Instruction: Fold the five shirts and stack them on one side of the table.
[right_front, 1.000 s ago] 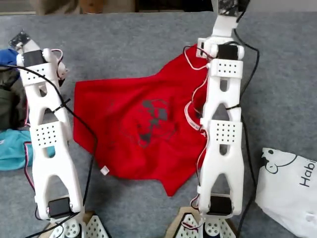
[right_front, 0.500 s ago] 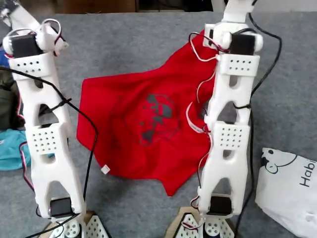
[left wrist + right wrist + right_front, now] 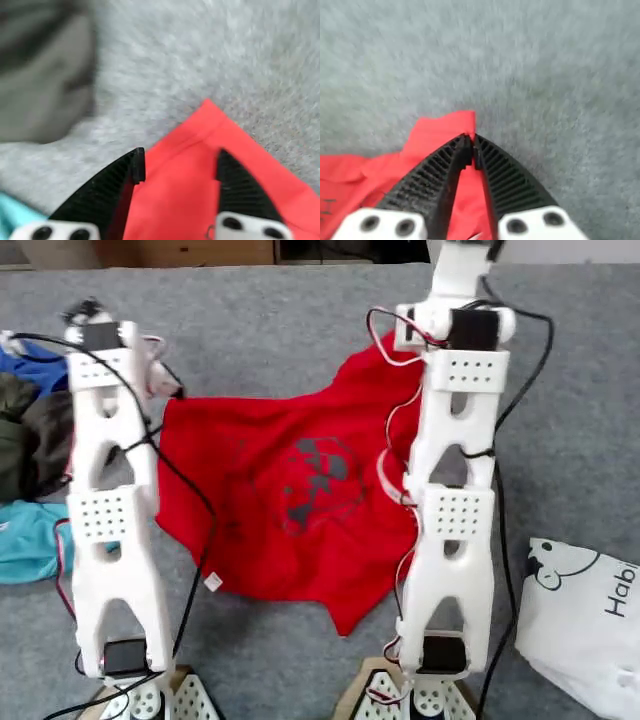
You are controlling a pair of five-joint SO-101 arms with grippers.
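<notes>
A red shirt (image 3: 300, 500) with a dark print lies spread in the middle of the grey table (image 3: 260, 330). In the left wrist view my left gripper (image 3: 177, 160) is open just above the shirt's far left corner (image 3: 205, 107), one black finger on each side of the red cloth. My right gripper (image 3: 471, 141) is shut on the tip of the shirt's far right corner (image 3: 462, 122), raised well over the table. In the high view the left arm (image 3: 100, 390) stands along the shirt's left edge. The right arm (image 3: 455, 390) lies over its right side.
A heap of dark and blue shirts (image 3: 25, 410) lies at the left table edge, with a teal shirt (image 3: 25, 540) below it. A white printed bag (image 3: 590, 630) lies at the near right. Bare grey table stretches beyond the red shirt.
The left arm swung right from the table's left edge to the shirt's far left corner. The right arm shifted slightly, and the red shirt's right corner moved with it.
</notes>
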